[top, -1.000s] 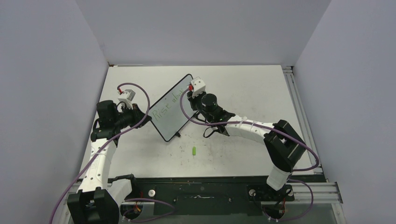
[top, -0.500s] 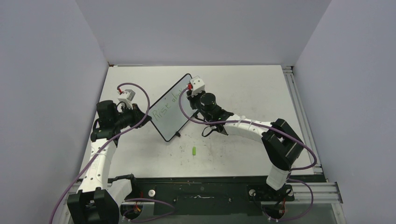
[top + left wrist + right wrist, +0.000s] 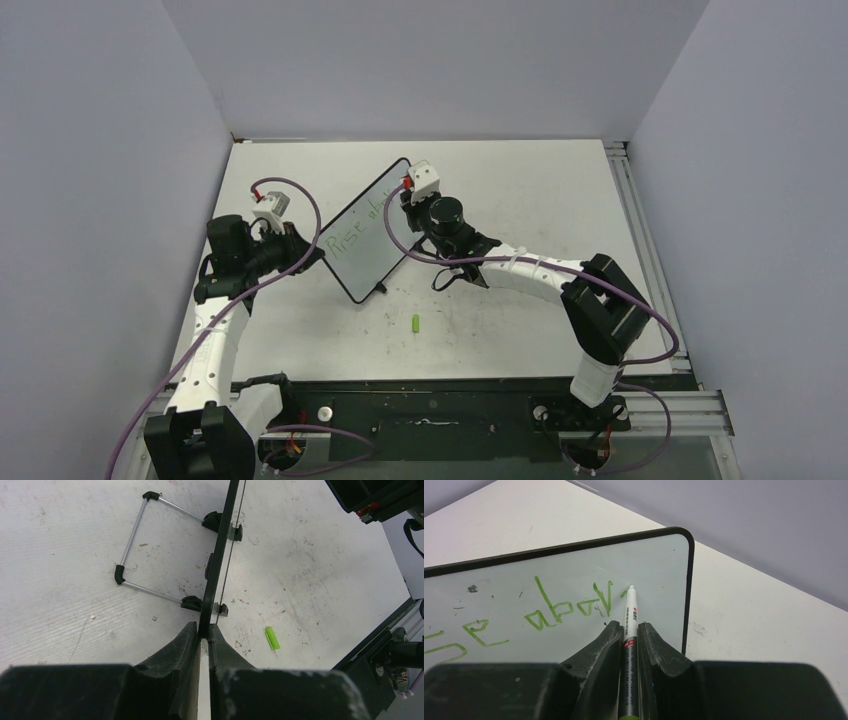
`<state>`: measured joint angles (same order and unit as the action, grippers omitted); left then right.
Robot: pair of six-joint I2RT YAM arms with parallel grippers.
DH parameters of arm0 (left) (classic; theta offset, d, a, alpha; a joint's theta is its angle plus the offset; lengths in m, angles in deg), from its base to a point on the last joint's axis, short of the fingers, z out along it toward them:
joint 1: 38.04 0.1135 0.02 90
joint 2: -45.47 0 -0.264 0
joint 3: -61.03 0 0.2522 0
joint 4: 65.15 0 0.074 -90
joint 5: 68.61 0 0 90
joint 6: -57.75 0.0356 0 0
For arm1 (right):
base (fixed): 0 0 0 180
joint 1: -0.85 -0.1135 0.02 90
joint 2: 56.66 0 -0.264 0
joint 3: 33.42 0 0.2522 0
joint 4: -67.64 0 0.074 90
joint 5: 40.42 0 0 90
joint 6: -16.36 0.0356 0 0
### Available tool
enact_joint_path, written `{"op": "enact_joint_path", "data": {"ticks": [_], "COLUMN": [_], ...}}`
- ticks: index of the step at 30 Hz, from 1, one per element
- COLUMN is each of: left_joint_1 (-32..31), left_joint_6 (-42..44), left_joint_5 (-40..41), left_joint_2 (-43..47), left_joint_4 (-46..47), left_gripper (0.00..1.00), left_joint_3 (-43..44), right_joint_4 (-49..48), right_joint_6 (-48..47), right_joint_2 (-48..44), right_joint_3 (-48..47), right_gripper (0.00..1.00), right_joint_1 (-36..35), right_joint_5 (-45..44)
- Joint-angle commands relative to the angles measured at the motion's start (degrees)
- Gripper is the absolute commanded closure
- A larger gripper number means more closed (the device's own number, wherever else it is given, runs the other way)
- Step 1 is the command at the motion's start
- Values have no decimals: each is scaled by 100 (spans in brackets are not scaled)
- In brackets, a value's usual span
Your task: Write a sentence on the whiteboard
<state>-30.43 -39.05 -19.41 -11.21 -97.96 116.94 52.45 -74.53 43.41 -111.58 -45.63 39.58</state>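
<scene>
The whiteboard (image 3: 365, 233) stands propped on its wire stand (image 3: 135, 545), a bit left of the middle of the table (image 3: 560, 200). It runs diagonally between the two arms with its writing face toward the right one. The sentence (image 3: 549, 612) reads "Rise abov" in green as far as we can make out, and its last stroke sits close to the board's far end.

The right gripper (image 3: 629, 628) is clamped on the marker (image 3: 629, 625). The tip is just right of the "v", by a tiny green tick. We can't tell whether the tip is actually pressing on the surface or is a hair off it. The left gripper (image 3: 204, 632) is pinched tight on the board's near edge, with the black frame running straight out between its fingers (image 3: 182, 640).

So we reckon the step in hand is the next letter, probably an "e". Not much white is left before the frame, so we'd make it small and tight, then drop to a second line rather than cram more in.

We'd go light on pressure too. The board is only on a thin stand and held at one end, while the pen works the other end, so a hard push could flex or swing it. The left grip has to stay firm while we make short, slow strokes.

The green cap (image 3: 415, 323) lies on the table near the stand, well out of the way.
</scene>
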Motion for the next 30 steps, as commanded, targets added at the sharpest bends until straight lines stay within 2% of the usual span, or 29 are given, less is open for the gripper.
{"op": "enact_joint_path", "data": {"ticks": [1, 30], "left_joint_1": [15, 17], "left_joint_6": [-10, -13], "left_joint_5": [-78, -93], "left_joint_2": [128, 132], "left_joint_4": [182, 184], "left_gripper": [100, 100], "left_joint_3": [258, 257], "right_joint_4": [-335, -397], "right_joint_6": [-48, -134], "right_joint_2": [-65, -216], "right_joint_3": [-194, 36], "right_gripper": [95, 95], "right_joint_1": [30, -87], "right_joint_5": [131, 176]}}
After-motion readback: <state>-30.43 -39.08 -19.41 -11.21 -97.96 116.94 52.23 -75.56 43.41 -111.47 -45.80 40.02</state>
